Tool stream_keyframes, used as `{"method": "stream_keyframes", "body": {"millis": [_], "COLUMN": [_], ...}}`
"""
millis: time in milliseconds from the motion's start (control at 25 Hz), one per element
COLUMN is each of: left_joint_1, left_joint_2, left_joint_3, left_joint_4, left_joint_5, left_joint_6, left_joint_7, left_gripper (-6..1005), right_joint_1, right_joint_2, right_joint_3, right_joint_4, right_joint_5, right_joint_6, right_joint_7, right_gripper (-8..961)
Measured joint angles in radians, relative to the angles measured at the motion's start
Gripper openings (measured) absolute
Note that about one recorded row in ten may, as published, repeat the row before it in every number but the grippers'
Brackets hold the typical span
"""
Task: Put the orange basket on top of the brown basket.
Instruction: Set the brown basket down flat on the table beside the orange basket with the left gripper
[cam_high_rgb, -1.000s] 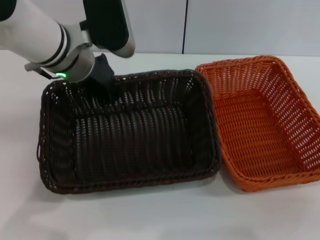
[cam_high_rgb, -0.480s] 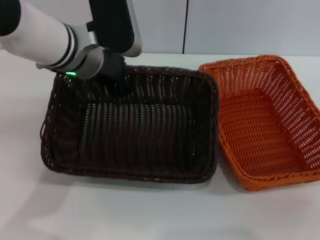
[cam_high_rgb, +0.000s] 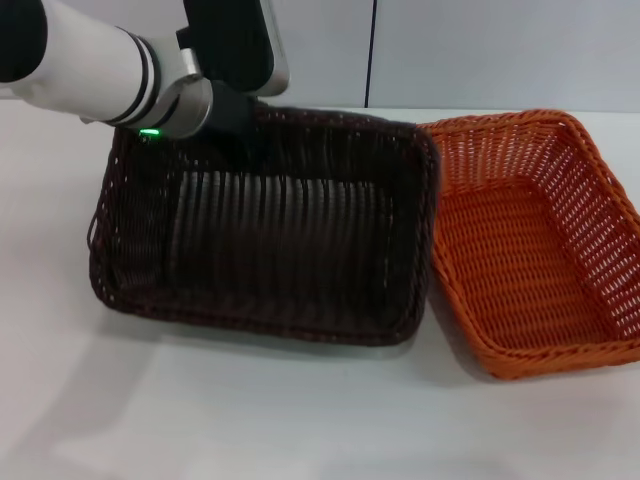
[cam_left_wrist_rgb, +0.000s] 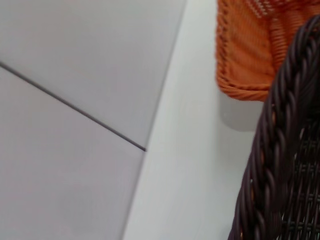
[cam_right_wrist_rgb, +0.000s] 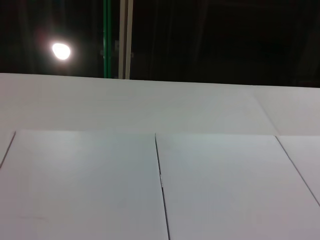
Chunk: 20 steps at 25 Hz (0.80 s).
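The left arm reaches in from the upper left, its dark pincer (cam_high_rgb: 243, 135) angled downward, partly open.

Brown basket (cam_high_rgb: 270, 250) tilted, overlapping orange basket (cam_high_rgb: 530, 240) beside it

Two baskets in all, both rectangular woven wicker. One brown basket (cam_high_rgb: 270, 250), very dark, on the left of the head view. One orange basket (cam_high_rgb: 530, 240) on the right, just beside the brown one. One white table (cam_high_rgb: 300, 420) under both. One robot arm (cam_high_rgb: 100, 70) in sight in the head view, white with a single green light, at the far left. One dark seam line on the wall (cam_high_rgb: 372, 50) behind. In the left wrist view, one brown braided rim (cam_left_wrist_rgb: 280, 150) and one orange basket corner (cam_left_wrist_rgb: 245, 60). In the right wrist view, one round lamp (cam_right_wrist_rgb: 61, 50).
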Motion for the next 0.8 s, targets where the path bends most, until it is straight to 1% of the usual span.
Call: {"method": "stream_keyframes", "body": {"millis": [80, 160, 440, 520, 640, 800], "left_joint_1": [0.004, 0.004, 0.003, 0.012, 0.045, 0.056], "left_joint_2": [0.001, 0.001, 0.004, 0.002, 0.001, 0.002], "left_joint_3": [0.005, 0.005, -0.001, 0.001, 0.009, 0.008], "left_joint_4": [0.0, -0.001, -0.04, -0.061, -0.123, -0.148], "left_joint_5": [0.011, 0.017, 0.06, 0.07, 0.068, 0.059], "left_joint_6": [0.028, 0.025, -0.06, -0.066, -0.062, -0.048], "left_joint_7": [-0.022, -0.026, -0.035, -0.039, -0.048, -0.048], "left_gripper": [437, 438, 453, 458, 466, 476], "right_joint_1": [0.001, 0.002, 0.011, 0.015, 0.02, 0.024], "right_joint_2": [0.0, 0.0, -0.002, -0.003, -0.004, -0.004], "right_joint_3": [-0.001, -0.001, 0.0, 0.0, 0.0, 0.0], "right_joint_4": [0.0, 0.0, -0.003, -0.004, -0.005, -0.005], "right_joint_5": [0.0, 0.0, 0.0, 0.0, 0.0, 0.0], "right_joint_6": [0.0, -0.003, -0.013, -0.013, -0.011, -0.008], "right_joint_7": [0.0, 0.0, 0.0, 0.0, 0.0, 0.0], "right_gripper": [672, 672, 672, 672, 672, 672]}}
